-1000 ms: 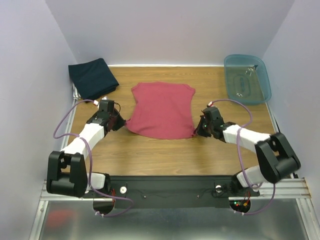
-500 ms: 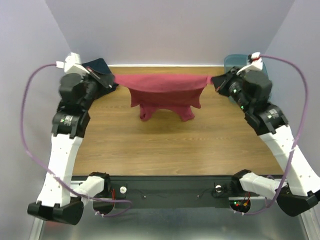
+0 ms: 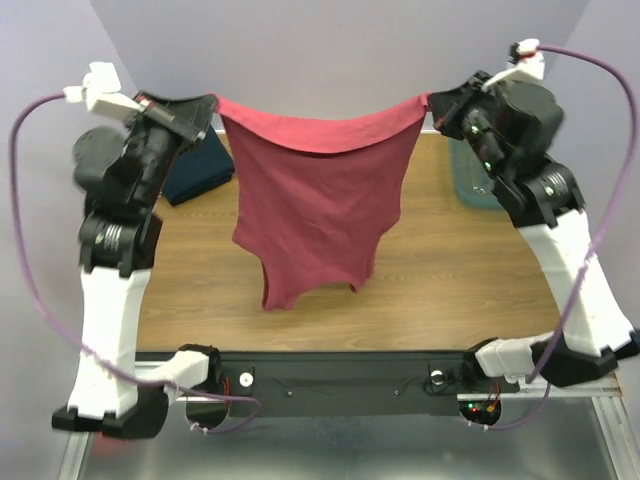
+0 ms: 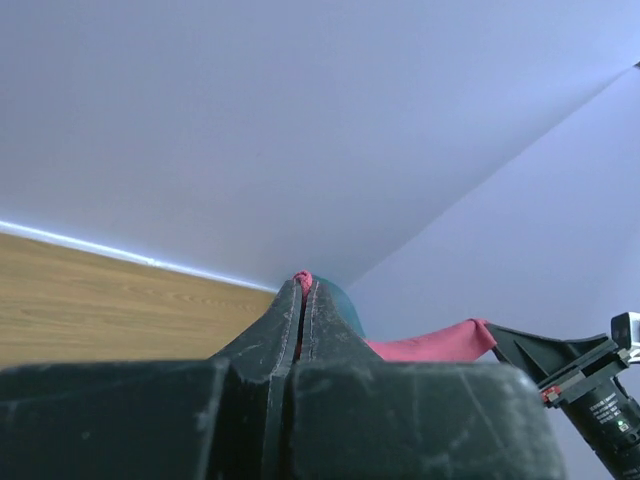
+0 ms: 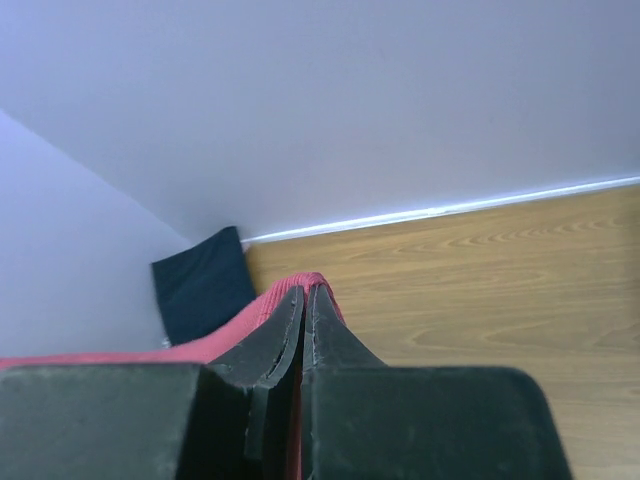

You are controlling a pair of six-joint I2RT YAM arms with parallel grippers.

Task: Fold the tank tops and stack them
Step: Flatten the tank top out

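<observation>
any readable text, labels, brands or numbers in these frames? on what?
No readable text in any view.
maroon tank top: no print or tag visible.
navy tank top: plain.
right arm: faint white marks, too small to read.

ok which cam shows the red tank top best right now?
Top external: the whole red tank top hangs spread between the left gripper and right gripper, straps lowest. Each wrist view shows only thin strips of its red edge, pinched at that arm's closed fingertips.
</observation>
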